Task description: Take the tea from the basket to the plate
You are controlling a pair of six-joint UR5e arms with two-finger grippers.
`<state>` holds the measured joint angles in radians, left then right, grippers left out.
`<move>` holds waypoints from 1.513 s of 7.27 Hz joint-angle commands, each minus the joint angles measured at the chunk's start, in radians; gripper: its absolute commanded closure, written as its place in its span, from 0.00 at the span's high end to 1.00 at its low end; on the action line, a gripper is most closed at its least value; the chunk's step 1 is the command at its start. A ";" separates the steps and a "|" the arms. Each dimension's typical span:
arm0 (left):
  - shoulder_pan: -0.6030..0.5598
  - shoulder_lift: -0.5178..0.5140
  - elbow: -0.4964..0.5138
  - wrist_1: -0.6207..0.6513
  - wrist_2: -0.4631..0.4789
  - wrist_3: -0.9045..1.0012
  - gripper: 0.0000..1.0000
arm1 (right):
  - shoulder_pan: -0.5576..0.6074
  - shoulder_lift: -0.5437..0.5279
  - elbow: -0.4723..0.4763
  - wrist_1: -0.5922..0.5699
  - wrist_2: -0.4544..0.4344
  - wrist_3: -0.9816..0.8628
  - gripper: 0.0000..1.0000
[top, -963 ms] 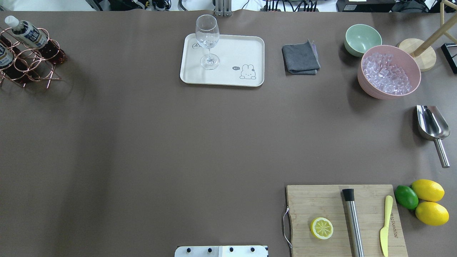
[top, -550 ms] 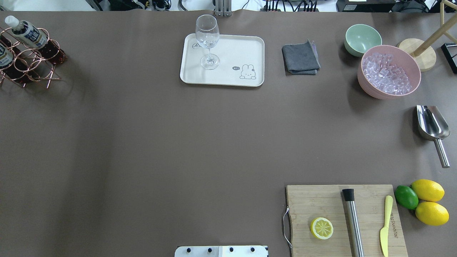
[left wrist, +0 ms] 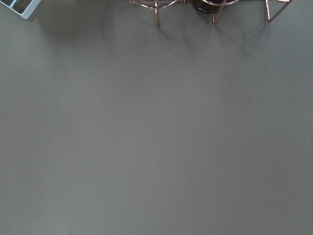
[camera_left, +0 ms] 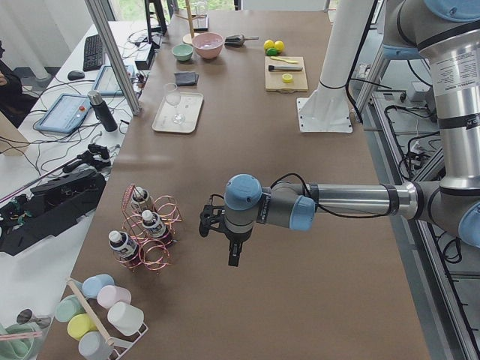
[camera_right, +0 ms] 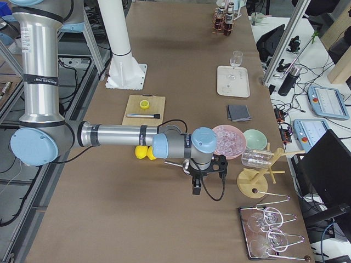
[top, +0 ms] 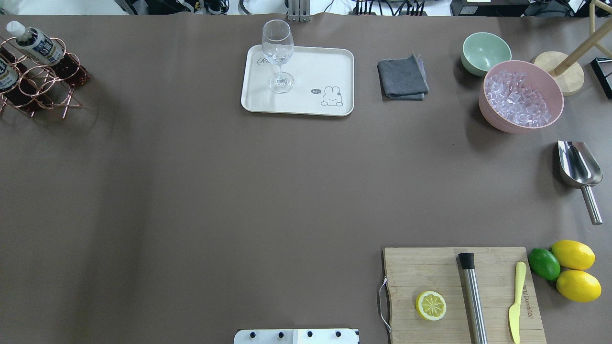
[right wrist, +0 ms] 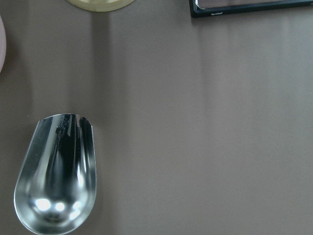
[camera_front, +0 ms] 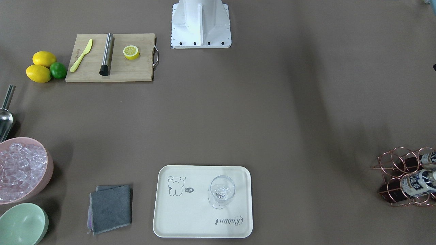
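Three tea bottles (camera_left: 154, 225) with white caps lie in a copper wire basket (camera_left: 161, 251) at the table's left end. The overhead view shows two bottles (top: 36, 44) in the basket (top: 43, 81), and so does the front view (camera_front: 415, 182). The cream plate (top: 315, 62) lies at the far middle with a stemmed glass (top: 278, 52) on it. My left gripper (camera_left: 232, 255) hangs over the table beside the basket; I cannot tell if it is open. My right gripper (camera_right: 196, 189) hangs near the steel scoop (right wrist: 56, 171); I cannot tell its state.
A cutting board (top: 430, 272) with a lemon half, a metal muddler and a yellow knife lies near right. Two lemons and a lime (top: 573, 270), a pink ice bowl (top: 521, 95), a green bowl (top: 485, 52) and a grey cloth (top: 402, 77) stand on the right.
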<state>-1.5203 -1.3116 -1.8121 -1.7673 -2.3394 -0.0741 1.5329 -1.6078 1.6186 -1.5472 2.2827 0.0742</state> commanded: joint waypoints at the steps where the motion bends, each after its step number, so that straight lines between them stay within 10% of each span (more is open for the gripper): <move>1: 0.000 -0.001 0.004 -0.003 0.000 0.000 0.97 | -0.014 0.009 -0.006 0.002 0.000 0.002 1.00; 9: -0.070 0.002 0.010 -0.003 0.063 -0.026 0.97 | -0.014 0.011 0.027 0.013 0.012 -0.001 1.00; 11: -0.090 -0.017 0.056 0.000 0.017 -0.026 0.97 | -0.028 0.006 0.031 0.201 0.114 0.002 1.00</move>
<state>-1.5892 -1.3183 -1.7848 -1.7697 -2.2976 -0.0988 1.5161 -1.5979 1.6473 -1.4913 2.3110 0.0727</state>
